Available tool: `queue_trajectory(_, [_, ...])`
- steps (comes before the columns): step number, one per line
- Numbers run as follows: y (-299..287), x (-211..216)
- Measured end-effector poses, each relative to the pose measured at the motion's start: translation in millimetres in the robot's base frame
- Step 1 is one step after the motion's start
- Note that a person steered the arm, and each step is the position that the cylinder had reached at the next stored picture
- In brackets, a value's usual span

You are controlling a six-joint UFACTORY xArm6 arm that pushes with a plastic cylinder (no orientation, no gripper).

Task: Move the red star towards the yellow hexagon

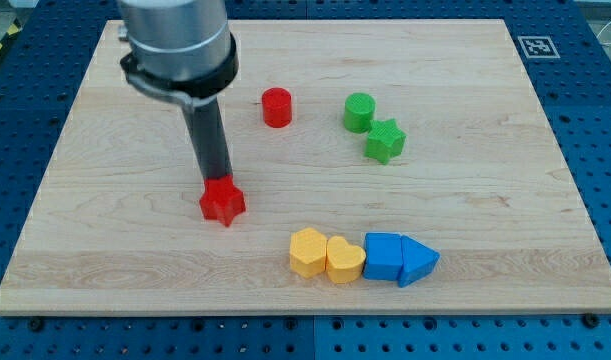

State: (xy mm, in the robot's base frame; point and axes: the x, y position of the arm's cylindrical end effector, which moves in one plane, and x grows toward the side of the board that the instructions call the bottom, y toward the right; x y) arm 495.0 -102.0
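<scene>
The red star (222,202) lies on the wooden board at the lower left of centre. The yellow hexagon (308,251) lies to its lower right, at the left end of a row of blocks. My tip (218,180) is at the star's top edge, touching it or nearly so, just above it in the view. The rod rises from there to the arm's grey body at the view's top left.
A yellow heart (345,260), a blue cube (383,256) and a blue triangle (418,262) continue the row to the right of the hexagon. A red cylinder (277,107), a green cylinder (359,112) and a green star (385,141) lie higher up.
</scene>
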Motion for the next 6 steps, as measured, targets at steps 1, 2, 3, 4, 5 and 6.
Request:
queue_trajectory(1, [0,12])
queue_trajectory(2, [-8,9])
queue_trajectory(3, [-31,8])
queue_trajectory(4, [-29,14])
queue_trajectory(5, [0,24])
queue_trajectory(6, [23,35])
